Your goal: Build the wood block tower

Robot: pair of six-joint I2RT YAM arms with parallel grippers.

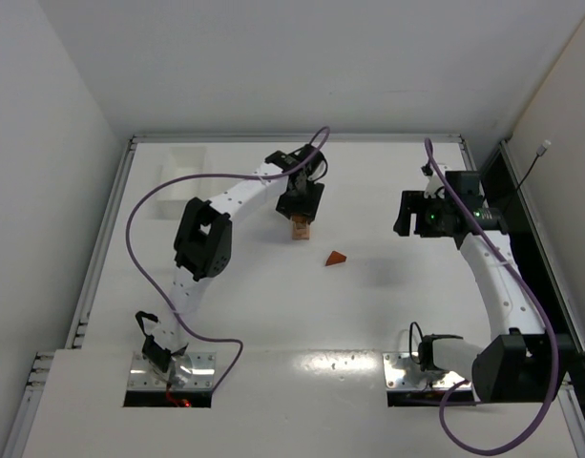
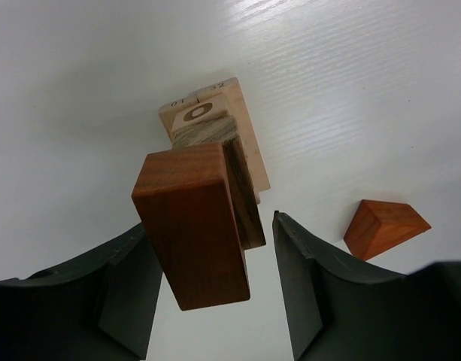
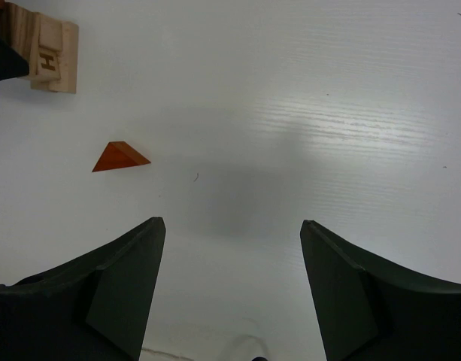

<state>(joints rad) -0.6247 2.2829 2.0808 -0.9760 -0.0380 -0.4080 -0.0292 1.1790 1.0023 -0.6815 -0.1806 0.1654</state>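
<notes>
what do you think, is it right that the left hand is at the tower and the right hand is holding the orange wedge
Not quite. The right hand holds nothing: the right wrist view shows it open above the table, with the orange wedge lying loose on it. The left hand is at the tower, as you said.

Bright, even overhead light. Glare streaks the table (image 3: 350, 113) toward two o'clock in both wrist views; a soft shadow pools centrally (right wrist view). Near fingers (image 2: 313, 286) blur slightly; the top view is sharp.
</notes>
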